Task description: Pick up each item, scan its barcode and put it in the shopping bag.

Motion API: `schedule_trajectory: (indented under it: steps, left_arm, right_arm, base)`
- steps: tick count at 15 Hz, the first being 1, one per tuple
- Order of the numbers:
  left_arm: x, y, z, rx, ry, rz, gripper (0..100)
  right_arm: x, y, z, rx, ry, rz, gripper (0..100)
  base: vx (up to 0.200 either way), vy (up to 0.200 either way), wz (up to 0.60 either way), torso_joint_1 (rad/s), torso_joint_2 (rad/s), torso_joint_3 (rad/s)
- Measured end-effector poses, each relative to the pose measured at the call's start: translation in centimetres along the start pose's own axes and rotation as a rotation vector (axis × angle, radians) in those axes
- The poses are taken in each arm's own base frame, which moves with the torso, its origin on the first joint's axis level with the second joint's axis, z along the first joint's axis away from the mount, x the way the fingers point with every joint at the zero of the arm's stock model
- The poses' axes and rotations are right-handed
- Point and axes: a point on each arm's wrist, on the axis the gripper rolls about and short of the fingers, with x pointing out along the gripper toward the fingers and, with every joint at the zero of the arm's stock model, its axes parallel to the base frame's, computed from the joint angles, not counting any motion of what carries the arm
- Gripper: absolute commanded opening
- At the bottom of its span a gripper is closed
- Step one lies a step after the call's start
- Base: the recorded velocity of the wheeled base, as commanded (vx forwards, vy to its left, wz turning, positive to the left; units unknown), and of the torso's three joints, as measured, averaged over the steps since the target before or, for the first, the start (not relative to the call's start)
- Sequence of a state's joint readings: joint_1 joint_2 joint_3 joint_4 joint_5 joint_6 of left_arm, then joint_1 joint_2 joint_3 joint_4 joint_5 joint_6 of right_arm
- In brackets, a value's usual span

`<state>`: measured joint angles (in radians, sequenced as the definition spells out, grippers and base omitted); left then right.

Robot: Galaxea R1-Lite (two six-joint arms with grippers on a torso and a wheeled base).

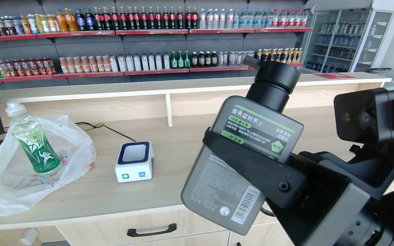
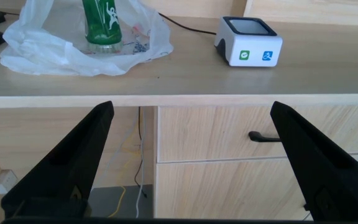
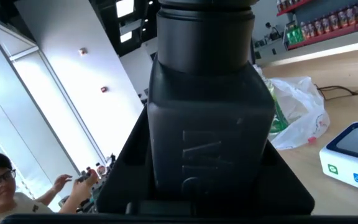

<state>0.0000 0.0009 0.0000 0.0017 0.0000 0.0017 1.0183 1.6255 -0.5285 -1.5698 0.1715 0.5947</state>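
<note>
The right gripper (image 1: 214, 141) is raised well above the counter (image 1: 169, 143), off its front right part. It is clamped on a grey bottle (image 1: 224, 184), with one black finger (image 1: 251, 164) lying across the bottle's body. The bottle is tilted, its black cap (image 1: 275, 80) pointing up and away from the front edge. Its back label faces up, with the barcode (image 1: 248, 203) near the lower end.

A white scanner (image 1: 134, 161) with a dark-rimmed window on top sits near the middle of the counter. A thin black cable (image 1: 115, 131) runs from it toward the back left.

The thin white plastic shopping bag (image 1: 74, 143) lies spread open at the left end of the counter. A green bottle (image 1: 34, 140) with a clear cap stands upright in it. The bag and the scanner are near each other but apart.

The left gripper (image 2: 191, 109) is in front of the counter's front edge, just above the level of the top. Its two black fingers (image 2: 73, 162) are spread wide with nothing between them, and it faces the wooden drawers and a black drawer handle (image 2: 263, 136).

Behind the counter, red-edged shelves (image 1: 149, 32) carry rows of drink bottles.
</note>
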Motion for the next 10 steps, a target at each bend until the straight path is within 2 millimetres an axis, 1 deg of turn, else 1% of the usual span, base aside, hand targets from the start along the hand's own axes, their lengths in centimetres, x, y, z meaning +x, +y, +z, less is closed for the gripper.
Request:
schedule_trajectory:
  steps: [1,3,6,10]
  left_arm:
    - [0.0,0.0,0.0,0.000,-0.001,0.000,100]
    - [0.0,0.0,0.0,0.000,0.000,0.000,100]
    - [0.0,0.0,0.0,0.000,0.000,0.000,100]
    - [0.0,0.0,0.0,0.000,0.000,0.000,100]
  right_arm:
    - [0.0,-0.1,0.0,0.005,0.001,-0.002,0]
    - [-0.7,-0.3,-0.2,0.016,0.015,-0.023,0]
    - [-1.5,-0.3,0.2,0.031,0.009,-0.033,0]
    - [-1.0,-0.1,1.1,0.023,-0.028,-0.020,0]
  base:
    - [0.000,0.000,0.00,0.000,0.00,0.000]
    - [0.000,0.000,0.00,0.000,0.00,0.000]
    - [0.000,0.000,0.00,0.000,0.00,0.000]
    - [0.000,0.000,0.00,0.000,0.00,0.000]
